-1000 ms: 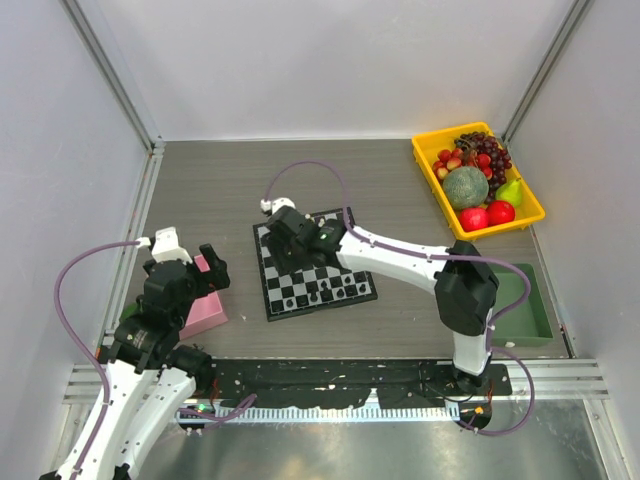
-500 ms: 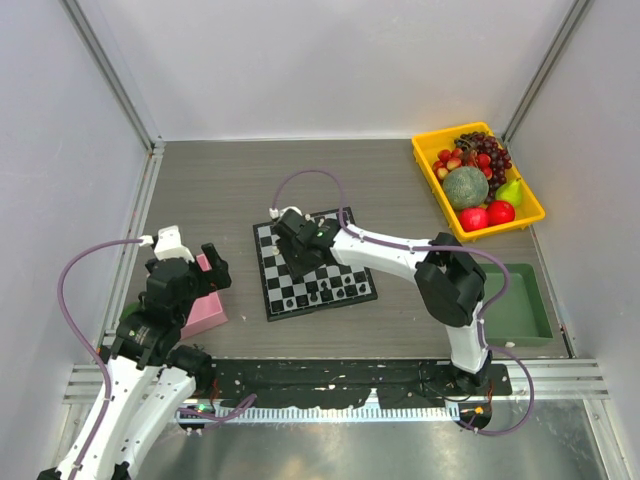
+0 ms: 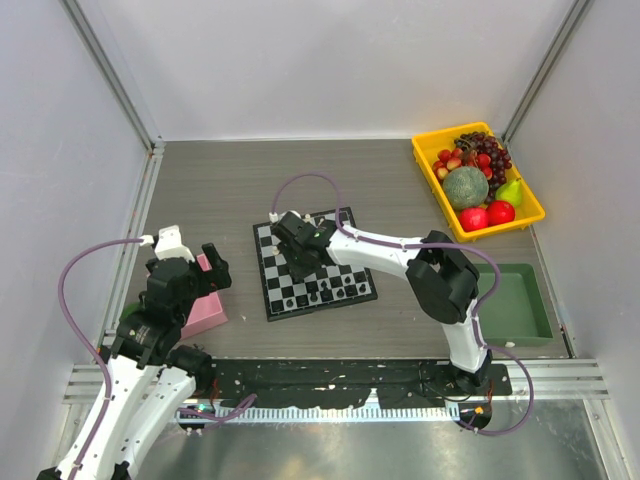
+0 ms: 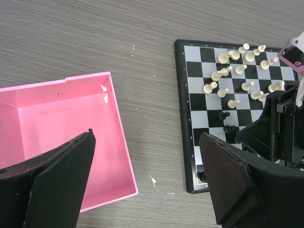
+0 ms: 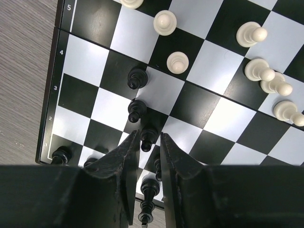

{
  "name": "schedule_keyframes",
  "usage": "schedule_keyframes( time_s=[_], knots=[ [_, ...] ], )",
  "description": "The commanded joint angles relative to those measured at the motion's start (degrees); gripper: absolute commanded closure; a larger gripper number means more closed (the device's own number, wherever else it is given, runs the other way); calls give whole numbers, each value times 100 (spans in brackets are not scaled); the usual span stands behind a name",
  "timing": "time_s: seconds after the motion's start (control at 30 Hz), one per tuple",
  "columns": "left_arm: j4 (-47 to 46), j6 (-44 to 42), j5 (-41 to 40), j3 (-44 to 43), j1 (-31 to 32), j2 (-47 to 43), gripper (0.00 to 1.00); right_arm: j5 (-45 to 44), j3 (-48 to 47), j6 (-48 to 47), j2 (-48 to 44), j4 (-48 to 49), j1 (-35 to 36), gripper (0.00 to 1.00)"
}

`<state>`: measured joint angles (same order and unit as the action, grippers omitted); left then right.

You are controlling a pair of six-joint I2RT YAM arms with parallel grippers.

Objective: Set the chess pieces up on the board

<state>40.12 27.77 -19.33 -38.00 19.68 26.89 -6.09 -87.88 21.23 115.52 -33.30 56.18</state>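
The board (image 3: pixel 280 297) lies mid-table, with white chess pieces (image 4: pixel 237 71) crowded on its far half and black ones (image 5: pixel 137 110) on the near rows. My right gripper (image 5: pixel 149 137) is down over the board's near left part (image 3: pixel 298 252). Its jaws stand narrow, with a black pawn (image 5: pixel 147 141) between the fingertips and still standing on its square. More black pieces (image 5: pixel 150 187) show under the fingers. My left gripper (image 4: pixel 147 137) hovers wide open and empty between the pink box (image 4: pixel 57 118) and the board's left edge (image 4: pixel 183 118).
A yellow tray (image 3: pixel 432 150) of fruit sits at the back right. A green tray (image 3: pixel 535 310) lies at the right edge, partly behind the right arm. The pink box (image 3: pixel 205 315) is beside the left arm.
The right gripper has shifted a little nearer over the board's left side and its jaws have narrowed around the black pawn. The left arm has barely moved.
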Motion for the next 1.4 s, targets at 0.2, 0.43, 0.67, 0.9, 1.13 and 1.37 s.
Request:
schedule_keyframes(
  time_s=[0.2, 0.43, 0.67, 0.9, 1.13, 1.37],
  knots=[
    [-197, -87, 26, -138, -35, 18, 1, 143, -195, -58, -153, 8, 50, 84],
    [-197, -87, 44, -120, -35, -9, 1, 152, -177, -58, -197, -45, 200, 86],
    [-180, -70, 44, -94, -35, -53, 1, -50, -177, -14, -162, -220, 314, 86],
    [-189, -61, 79, -76, -35, -44, 1, -191, -116, 4, -215, -326, 376, 86],
    [-206, -44, 70, -85, -35, -53, 1, -165, -89, -23, -250, -370, 385, 87],
    [-206, -35, 79, -59, -35, -53, 1, -138, -19, -5, -294, -362, 411, 87]
  ],
)
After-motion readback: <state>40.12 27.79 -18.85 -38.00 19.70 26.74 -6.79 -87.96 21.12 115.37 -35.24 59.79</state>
